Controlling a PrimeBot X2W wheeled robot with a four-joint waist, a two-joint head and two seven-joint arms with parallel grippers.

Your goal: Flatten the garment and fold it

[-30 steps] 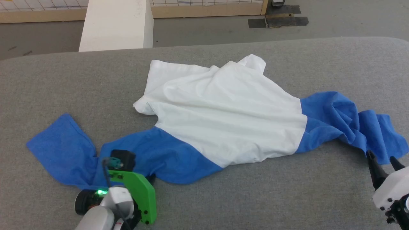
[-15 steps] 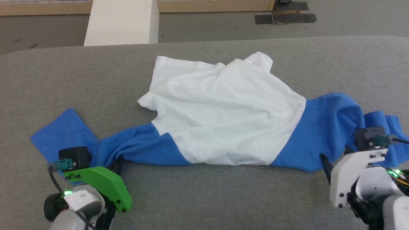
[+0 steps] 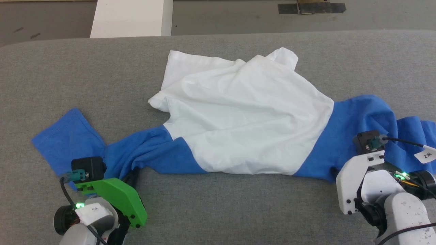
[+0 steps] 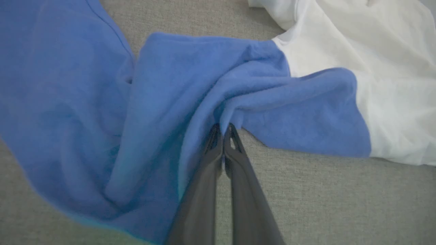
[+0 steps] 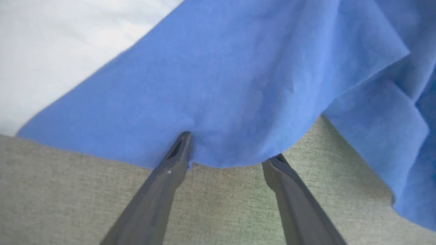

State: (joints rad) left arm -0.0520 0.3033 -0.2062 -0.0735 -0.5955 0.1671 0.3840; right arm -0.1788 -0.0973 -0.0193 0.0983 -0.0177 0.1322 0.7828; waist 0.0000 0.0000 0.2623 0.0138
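Where the garment (image 3: 245,115) lies wrinkled across the grey worktop (image 3: 221,211), its left blue sleeve (image 3: 68,139) is spread at the far left and bunched toward the near edge. A fold of that sleeve is pinched by the left hand (image 4: 223,128), whose fingers are pressed fully together. The white body (image 3: 238,102) is located at the centre. The near hem of the right blue sleeve (image 5: 255,85) lies between the wide-spread fingers of the right hand (image 5: 228,149), which are not closed on it.
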